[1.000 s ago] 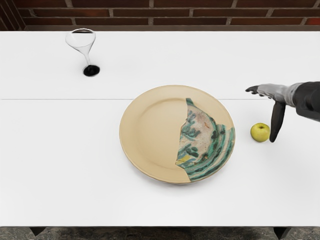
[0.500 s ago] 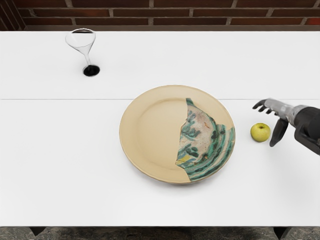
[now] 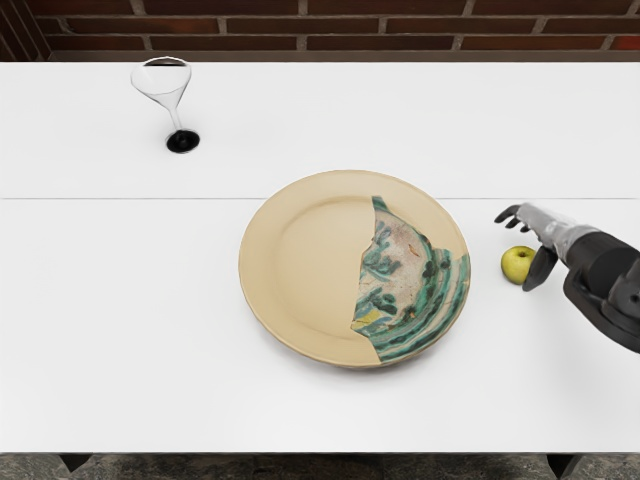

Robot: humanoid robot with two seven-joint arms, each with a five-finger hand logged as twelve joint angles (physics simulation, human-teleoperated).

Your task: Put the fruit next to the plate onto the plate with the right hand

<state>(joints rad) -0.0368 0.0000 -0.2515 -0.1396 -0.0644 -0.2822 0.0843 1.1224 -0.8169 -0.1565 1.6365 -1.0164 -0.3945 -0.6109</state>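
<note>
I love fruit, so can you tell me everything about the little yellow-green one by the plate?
The fruit is small, round and yellow-green, like an apple, with smooth-looking skin. It sits on the white table, just right of the plate, not touching it. The right robot hand hovers open at its right side; whether they touch is unclear.

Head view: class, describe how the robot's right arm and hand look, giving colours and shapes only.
The right hand has a silver-grey, metallic-looking back and slim black fingers. Its forearm is a bulky, rounded casing in dark grey. No cables or markings show.
</note>
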